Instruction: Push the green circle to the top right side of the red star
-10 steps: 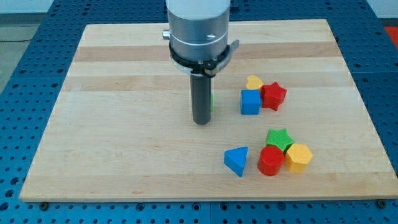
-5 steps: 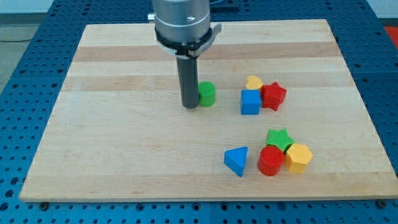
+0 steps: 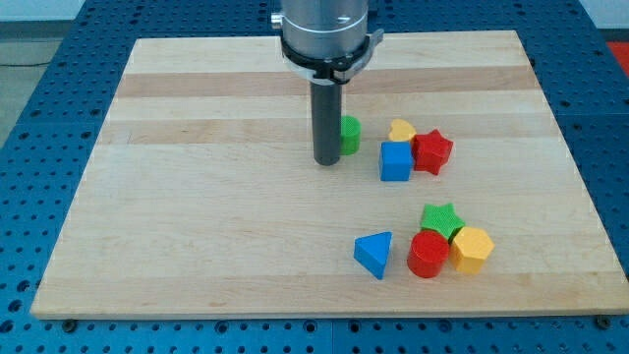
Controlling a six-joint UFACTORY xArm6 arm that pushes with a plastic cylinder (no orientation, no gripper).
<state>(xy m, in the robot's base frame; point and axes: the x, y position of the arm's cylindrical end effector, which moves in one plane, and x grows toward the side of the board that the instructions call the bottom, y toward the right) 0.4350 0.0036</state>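
**Green circle engaged from the left, red star not yet passed**

While no pincer is fitted to this arm, so nothing can be held or clamped, my tip (image 3: 326, 162) is seen resting on the desk (image 3: 177, 216), touching or just beside the left flank of the green circle (image 3: 349, 135). That placement is judged deliberate: a push toward the view's right is permitted. The red star (image 3: 432, 150) lies further right, touching a blue cube (image 3: 395, 162) and just beside a yellow heart (image 3: 401, 130). The heart is judged an obstruction on a straight path. Near the view's bottom, a blue triangle (image 3: 374, 254), red cylinder (image 3: 427, 255), green star (image 3: 440, 218) and yellow hexagon (image 3: 471, 248) are noted, uninvolved. No containers are present.
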